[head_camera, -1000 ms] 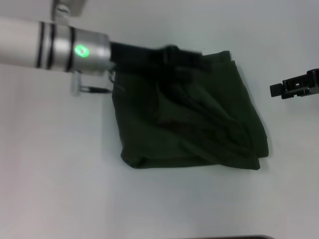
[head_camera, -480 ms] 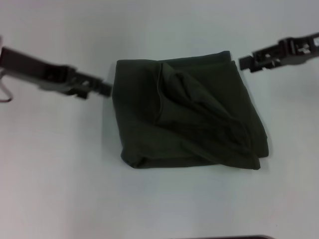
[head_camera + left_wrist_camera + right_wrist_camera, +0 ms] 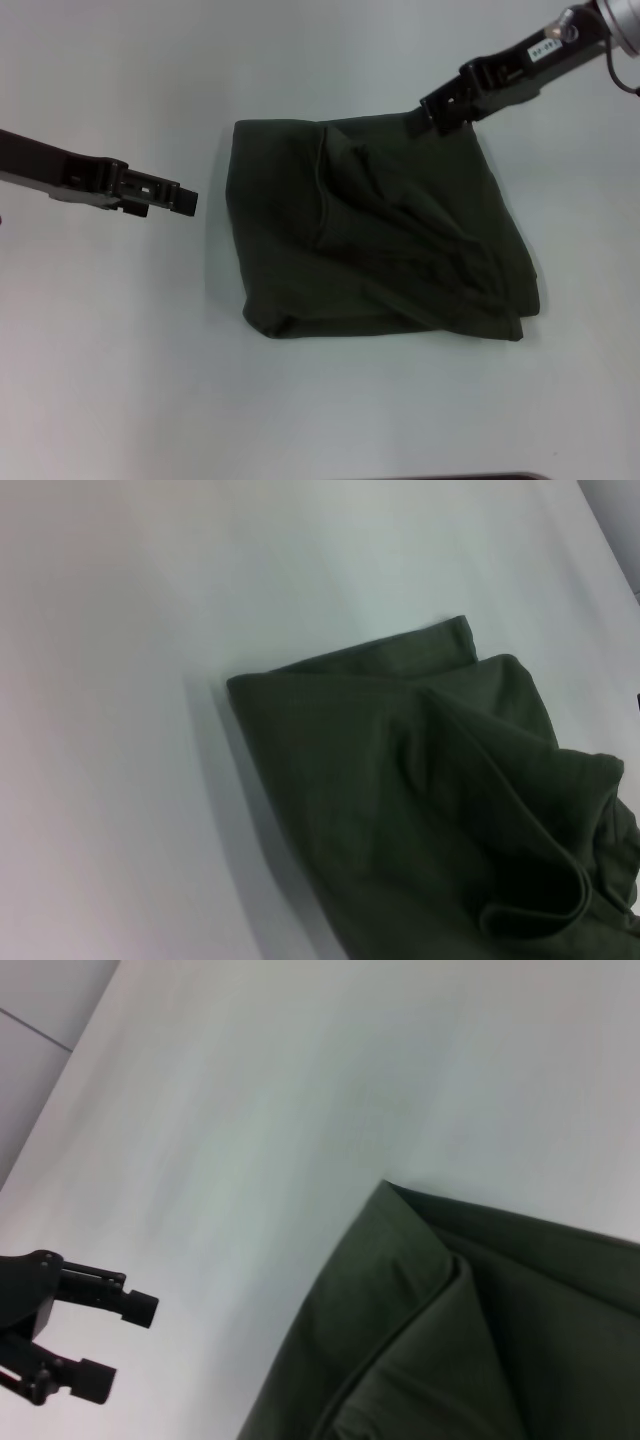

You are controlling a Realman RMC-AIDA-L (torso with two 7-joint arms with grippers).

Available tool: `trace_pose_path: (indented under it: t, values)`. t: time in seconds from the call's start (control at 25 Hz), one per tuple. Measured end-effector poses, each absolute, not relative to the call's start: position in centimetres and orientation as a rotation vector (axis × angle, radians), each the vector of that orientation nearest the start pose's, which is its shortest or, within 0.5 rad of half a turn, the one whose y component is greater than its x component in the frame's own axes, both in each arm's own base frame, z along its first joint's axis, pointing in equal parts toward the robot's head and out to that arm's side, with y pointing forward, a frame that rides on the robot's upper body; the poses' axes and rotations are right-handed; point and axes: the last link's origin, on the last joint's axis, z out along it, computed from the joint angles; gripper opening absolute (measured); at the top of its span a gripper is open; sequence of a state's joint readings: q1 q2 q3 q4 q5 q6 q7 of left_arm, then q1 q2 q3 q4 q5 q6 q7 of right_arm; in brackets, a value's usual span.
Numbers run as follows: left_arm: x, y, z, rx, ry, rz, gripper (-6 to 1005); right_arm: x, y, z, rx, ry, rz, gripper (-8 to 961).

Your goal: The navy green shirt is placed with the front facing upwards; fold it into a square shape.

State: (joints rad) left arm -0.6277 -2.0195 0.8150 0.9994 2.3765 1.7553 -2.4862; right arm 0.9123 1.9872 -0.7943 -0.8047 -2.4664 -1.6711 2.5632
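On the white bench (image 3: 110,350), near its middle, the navy green shirt (image 3: 370,235) lies folded into a rough, slightly skewed square. Its near edge is a thick rolled fold, and loose ridges of cloth run diagonally across the top from the far middle toward the near right corner. No lettering or collar shows on the upper face. In the left wrist view the shirt (image 3: 430,810) shows layered edges and a puffed curl of fabric at one corner.

The left pincer (image 3: 185,200) hangs to the left of the shirt, just beside its left edge but apart from it. In the right wrist view this same pincer (image 3: 118,1345) shows its two fingers spread with a gap between them and nothing held.

The right pincer (image 3: 432,112) reaches in from the far right, its tip at the shirt's far right corner. Whether it touches the cloth cannot be told, but its fingers are partly spread.
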Motion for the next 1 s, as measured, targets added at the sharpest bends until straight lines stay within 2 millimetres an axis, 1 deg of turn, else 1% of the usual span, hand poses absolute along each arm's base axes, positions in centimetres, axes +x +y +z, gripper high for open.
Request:
trace_pose_path:
  t: [0.12,0.24,0.44,0.56,0.72,0.84,1.0]
  values:
    - [-23.8,34.6,4.6,-2.547,-1.671,-0.069,903,16.2,40.3,2.7,-2.62,1.58,-0.013,573]
    - [-23.9,34.8,4.6,-2.537,-1.668,-0.071,903,15.1,40.2,1.8,-2.661,1.576,0.014,572]
    - [-24.4,35.1,5.2,-2.485,-1.689,-0.108,903,12.2,39.1,-0.8,-2.806,1.547,0.084,571]
    - [-24.7,35.3,5.8,-2.45,-1.705,-0.152,903,11.0,38.9,-2.6,-2.835,1.519,0.073,570]
    - [-25.6,35.9,7.1,-2.348,-1.73,-0.191,903,11.3,38.8,-5.2,-2.823,1.555,0.022,569]
    - [-26.8,36.3,8.0,-2.256,-1.747,-0.169,903,11.8,38.8,-6.0,-2.803,1.563,-0.007,568]
    - [-27.5,36.5,8.5,-2.206,-1.748,-0.155,903,12.3,38.5,-6.8,-2.791,1.589,-0.029,567]
